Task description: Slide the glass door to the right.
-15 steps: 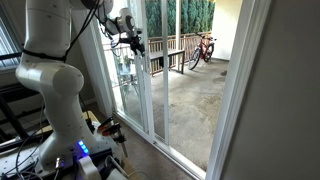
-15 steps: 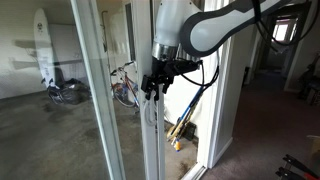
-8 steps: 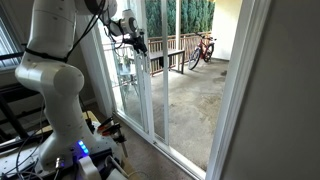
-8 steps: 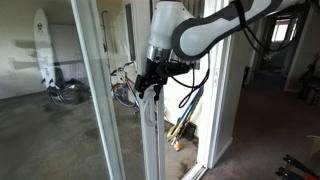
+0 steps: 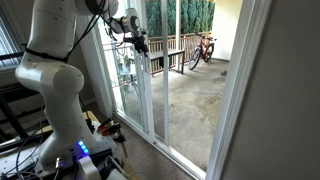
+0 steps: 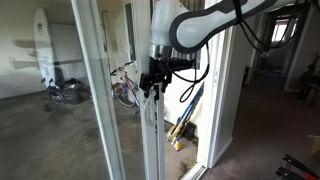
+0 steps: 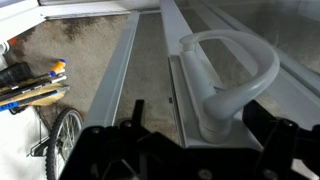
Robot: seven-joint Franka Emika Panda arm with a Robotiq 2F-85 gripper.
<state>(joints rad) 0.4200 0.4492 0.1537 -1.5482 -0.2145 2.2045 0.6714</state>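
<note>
The glass door shows in both exterior views as a tall clear pane in a narrow white frame; its vertical stile (image 5: 151, 95) (image 6: 151, 140) stands right by my gripper. My gripper (image 5: 134, 41) (image 6: 152, 86) is up against the stile at handle height. In the wrist view the white D-shaped pull handle (image 7: 236, 68) on the stile (image 7: 188, 120) lies between my two black fingers (image 7: 200, 125). The fingers stand apart on either side of it, the right one close to the handle's base. The gripper looks open.
A wide white jamb (image 5: 236, 90) stands on the near side of the opening. A second white-framed pane (image 6: 95, 90) is beside the door. Outside are a concrete patio, a bicycle (image 5: 203, 48) (image 6: 124, 86) and a surfboard (image 6: 40, 48). Tools lean by the frame (image 6: 186, 122).
My gripper has moved slightly on the level over the last second. The door has not visibly moved.
</note>
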